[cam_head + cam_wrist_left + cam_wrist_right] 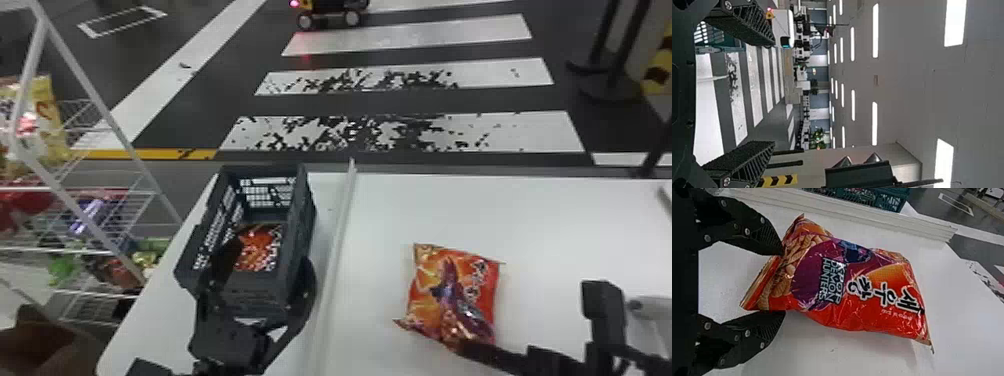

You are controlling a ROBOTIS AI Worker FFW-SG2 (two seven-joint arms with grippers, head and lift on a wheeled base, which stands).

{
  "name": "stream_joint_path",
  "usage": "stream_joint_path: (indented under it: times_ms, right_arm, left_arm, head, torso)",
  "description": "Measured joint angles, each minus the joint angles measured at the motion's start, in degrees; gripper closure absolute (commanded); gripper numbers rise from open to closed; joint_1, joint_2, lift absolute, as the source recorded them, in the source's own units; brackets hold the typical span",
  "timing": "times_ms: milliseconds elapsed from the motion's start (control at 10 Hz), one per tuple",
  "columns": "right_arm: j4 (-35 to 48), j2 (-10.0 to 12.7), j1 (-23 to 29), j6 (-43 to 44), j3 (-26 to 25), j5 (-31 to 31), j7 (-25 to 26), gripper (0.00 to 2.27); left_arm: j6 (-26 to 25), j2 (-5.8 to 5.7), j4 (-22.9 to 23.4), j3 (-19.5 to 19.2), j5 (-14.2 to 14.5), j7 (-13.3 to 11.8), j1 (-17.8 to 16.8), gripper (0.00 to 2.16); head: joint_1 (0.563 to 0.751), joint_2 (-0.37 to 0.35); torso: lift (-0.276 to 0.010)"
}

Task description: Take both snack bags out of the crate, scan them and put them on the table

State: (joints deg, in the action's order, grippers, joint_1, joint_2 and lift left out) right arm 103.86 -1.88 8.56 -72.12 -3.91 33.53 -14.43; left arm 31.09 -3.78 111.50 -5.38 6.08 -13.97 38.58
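Note:
In the head view my left gripper [267,280] is open over the near end of the dark crate [295,210], one finger toward each long side. Inside the crate lies an orange-red snack bag [260,247]. The other red snack bag [452,295] lies on the white table right of the divider, with my right gripper [482,350] at its near edge. In the left wrist view the left gripper [774,94] has nothing between its fingers. From the right wrist, the right gripper [783,284] is closing around one end of the red bag [856,293].
A raised white divider [337,245] runs along the table [550,225] beside the crate. At the right edge stand a black upright part [602,305] and a grey rounded object [647,306]. A wire rack [107,245] with snacks stands on the left.

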Motion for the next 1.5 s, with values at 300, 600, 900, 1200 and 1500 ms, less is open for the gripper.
stream_joint_path:
  times_ms: [300,600,900,1200,1500]
  right_arm:
    - [-0.1,0.6,-0.7,-2.7,-0.3,-3.4,0.3,2.26]
    - [1.6,0.7,0.2,2.1,-0.4,-4.2,0.5,2.26]
    - [8.2,0.6,1.3,2.6,0.7,-9.9,3.8,2.26]
    - [15.6,0.2,2.2,2.2,8.2,-27.4,5.1,2.26]
    - [17.8,-0.6,1.9,2.8,19.3,-49.7,6.2,2.26]
  left_arm:
    - [-0.1,-0.01,-0.3,-0.1,0.3,0.0,-0.1,0.1]
    - [-0.1,0.07,-0.8,-0.1,0.4,0.0,-0.2,0.1]
    - [-0.1,0.09,-0.8,0.0,0.4,0.0,-0.2,0.1]
    - [-0.3,0.01,-0.8,0.1,0.4,0.0,-0.3,0.1]
    - [-0.3,-0.21,-0.8,0.0,0.7,0.0,-0.4,0.1]
  head:
    - [0.695,0.242]
    - [0.695,0.225]
    - [0.695,0.19]
    - [0.695,0.152]
    - [0.695,0.127]
  torso:
    - [-0.091]
    - [-0.091]
    - [-0.091]
    - [-0.091]
    - [-0.091]
